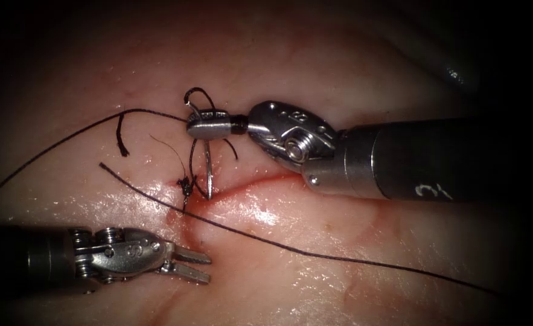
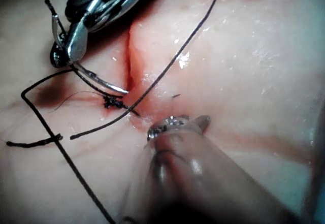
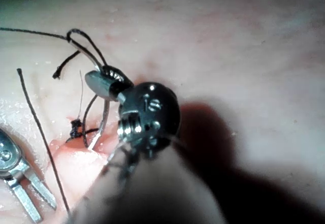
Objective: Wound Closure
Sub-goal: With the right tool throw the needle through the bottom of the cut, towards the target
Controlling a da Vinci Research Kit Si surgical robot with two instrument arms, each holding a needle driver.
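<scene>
Tissue (image 1: 314, 78): lying under both tools, the cut (image 1: 248, 182) running across it with red fluid (image 1: 185, 208) pooling at its left end.
Right pincer (image 1: 209, 128): jaws clamping the needle near its blunt end, above the cut.
Left pincer (image 1: 192, 264): jaws standing apart, holding nothing, hovering below the cut's left end.
Thread (image 1: 314, 253): one long strand crossing the tissue below the cut; a knot (image 1: 186, 185) sitting at the cut's left end.
Needle (image 1: 208, 172): hanging down from the right pincer, its point touching the cut's upper edge; whether it is in the tissue cannot be told.
Step (judged): a bite at the upper edge is being placed; a next move would call for turning the needle along its curve.
Views compared: the left wrist view is showing the needle's (image 2: 99, 79) curve ending just beside the cut; the right wrist view is showing the thread loop (image 3: 84, 43) behind the jaws.
</scene>
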